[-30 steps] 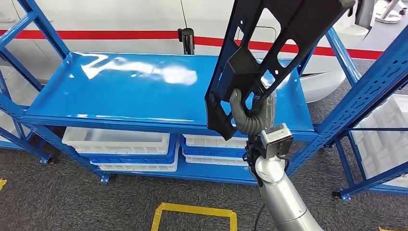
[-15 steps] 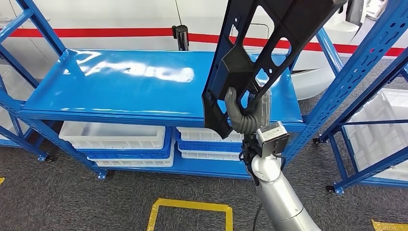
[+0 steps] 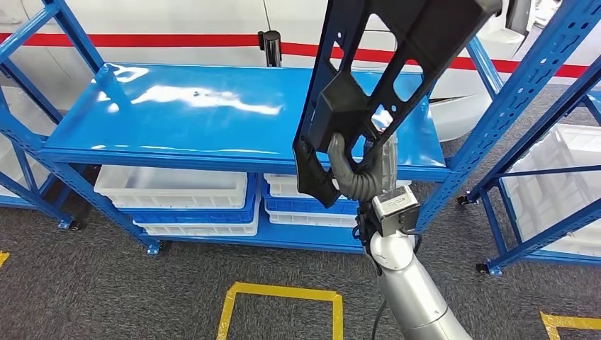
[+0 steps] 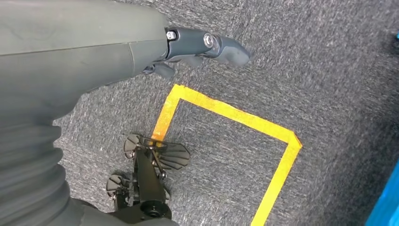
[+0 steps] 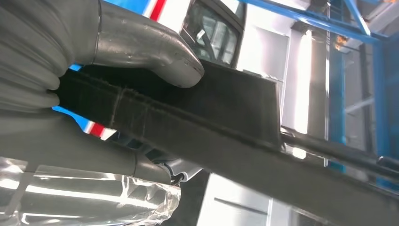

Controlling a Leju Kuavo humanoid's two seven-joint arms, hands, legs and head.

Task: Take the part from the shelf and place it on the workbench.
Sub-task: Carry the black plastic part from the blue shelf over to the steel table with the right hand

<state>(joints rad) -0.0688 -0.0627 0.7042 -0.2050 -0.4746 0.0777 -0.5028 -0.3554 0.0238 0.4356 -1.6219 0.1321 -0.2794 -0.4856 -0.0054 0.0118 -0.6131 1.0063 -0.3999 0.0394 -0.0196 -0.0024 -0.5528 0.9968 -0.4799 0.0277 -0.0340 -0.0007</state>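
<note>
The part is a long black plastic panel with cut-outs, held upright and tilted in front of the blue shelf. My right hand grips its lower end, thumb on one face and fingers behind. In the right wrist view the thumb presses on the black part. My left hand hangs over the carpet with its fingers open and nothing in them.
White crates sit on the shelf's lower level. A second blue rack with a white crate stands at the right. Yellow tape squares mark the grey carpet. A white vehicle with a red stripe lies behind.
The whole picture has shifted slightly, so the camera has moved. The part stays in my right hand, a little further left in the picture and still off the shelf.
</note>
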